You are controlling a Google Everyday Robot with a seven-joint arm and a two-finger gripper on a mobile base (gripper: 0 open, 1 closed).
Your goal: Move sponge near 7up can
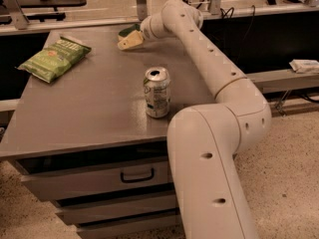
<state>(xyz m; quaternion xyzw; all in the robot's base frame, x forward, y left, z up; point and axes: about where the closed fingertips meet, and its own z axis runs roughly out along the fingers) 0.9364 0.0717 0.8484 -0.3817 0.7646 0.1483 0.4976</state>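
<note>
The 7up can [157, 92] stands upright near the front middle of the grey table [89, 113], silver with green markings and its tab on top. The sponge [126, 31] shows only as a dark green patch at the table's back edge, right at the gripper. My gripper [132, 39] reaches over the back of the table, well beyond the can, and sits against the sponge. Most of the sponge is hidden behind the gripper.
A light-green chip bag [54, 59] lies at the back left of the table. My arm [214, 68] runs along the table's right side and its big lower link [209, 173] stands at the front right corner. Drawers [134, 176] sit below the tabletop.
</note>
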